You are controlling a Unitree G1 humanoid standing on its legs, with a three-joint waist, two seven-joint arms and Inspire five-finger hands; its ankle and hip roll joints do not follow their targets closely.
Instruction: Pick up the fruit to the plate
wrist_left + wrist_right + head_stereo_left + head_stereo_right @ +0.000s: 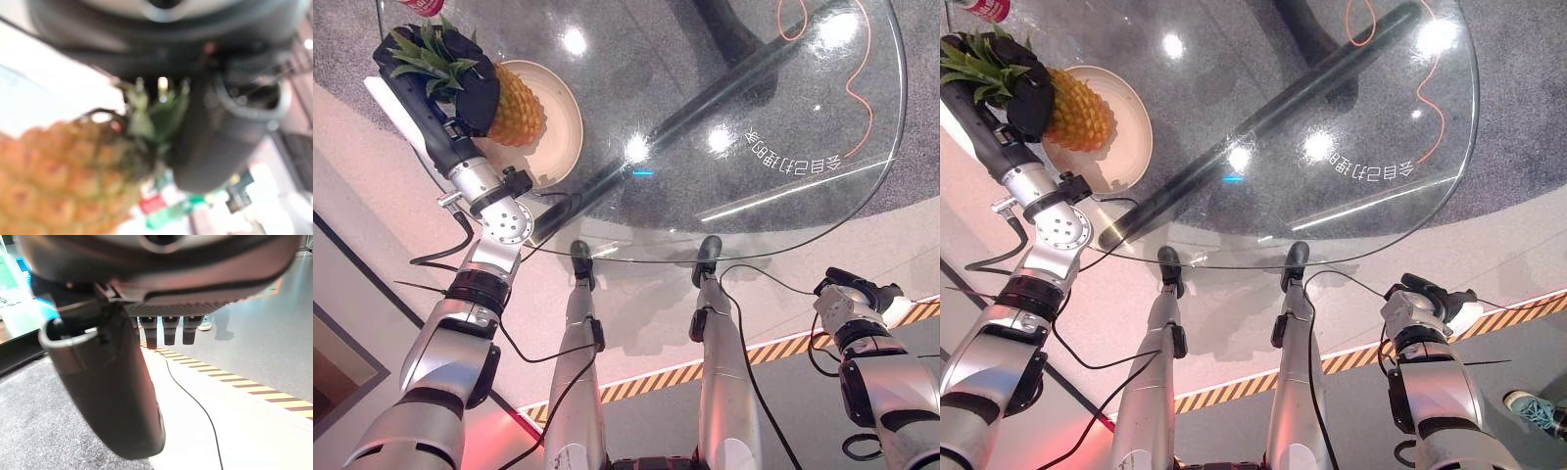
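The left hand [470, 88] has its fingers curled round the pineapple [514, 103], which lies over the plate [563, 132]. Releasing it tilted could roll it onto the glass table [783, 220]. The right hand [852, 294] hangs idle, fingers relaxed.

Bright overhead lights glare as white spots on the glass table [783, 211]; left wrist view blurred.

Left hand [1023, 93] grips pineapple [1080, 111] (over plate [1133, 137]).
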